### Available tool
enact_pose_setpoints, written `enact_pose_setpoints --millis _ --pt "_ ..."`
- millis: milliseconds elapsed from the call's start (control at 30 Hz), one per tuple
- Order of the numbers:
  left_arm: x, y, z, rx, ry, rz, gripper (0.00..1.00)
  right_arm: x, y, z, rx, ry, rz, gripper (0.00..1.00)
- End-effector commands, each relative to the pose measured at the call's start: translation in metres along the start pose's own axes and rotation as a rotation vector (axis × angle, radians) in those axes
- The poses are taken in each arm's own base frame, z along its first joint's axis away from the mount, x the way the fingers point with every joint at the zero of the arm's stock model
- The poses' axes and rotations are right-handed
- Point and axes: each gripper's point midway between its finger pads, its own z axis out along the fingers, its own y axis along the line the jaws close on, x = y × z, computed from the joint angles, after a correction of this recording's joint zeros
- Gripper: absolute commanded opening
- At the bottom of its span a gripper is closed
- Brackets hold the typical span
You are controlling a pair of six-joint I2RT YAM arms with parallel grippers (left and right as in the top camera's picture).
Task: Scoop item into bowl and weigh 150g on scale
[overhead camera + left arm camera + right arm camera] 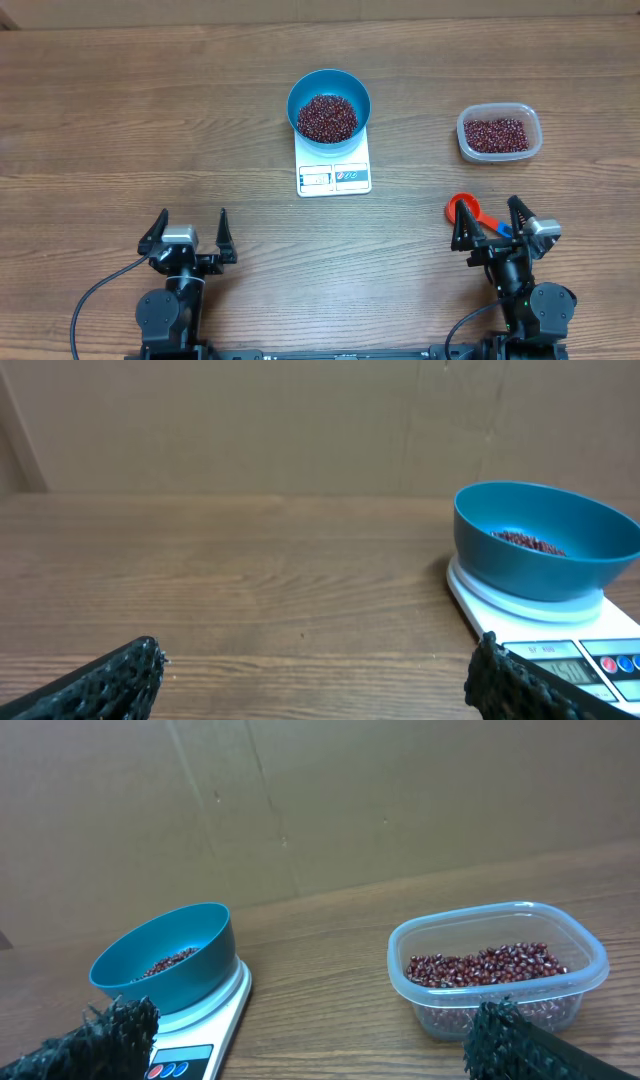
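Resting on the white scale [334, 172] midway along the tabletop [150, 120], toward its far edge, the blue bowl [295, 100] holds a shallow heap of dark red beans [326, 117]; more beans fill a clear container [465, 140] nearer the right edge. The left gripper [191, 220] and right gripper [487, 216] sit by the near edge, jaws spread wide, holding nothing. The beans look hard, tiny and loose, likely to roll and spill rather than be pinched, so the best hold is probably the handle of the orange scoop [462, 209] lying just beside the right gripper.
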Motion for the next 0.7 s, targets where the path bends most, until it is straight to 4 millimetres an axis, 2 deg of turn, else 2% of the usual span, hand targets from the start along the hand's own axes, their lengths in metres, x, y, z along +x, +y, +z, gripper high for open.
enact_pose_setpoints --millis 0,667 --pt "-0.0005 0.0015 0.0003 -0.011 -0.016 0.021 1.0 0.0011 -0.0004 0.0 0.001 -0.007 -0.001 1.0" --pt "0.0015 0.003 0.0003 -0.016 -0.007 0.045 1.0 0.0011 -0.0005 0.0 0.001 -0.007 -0.001 1.0"
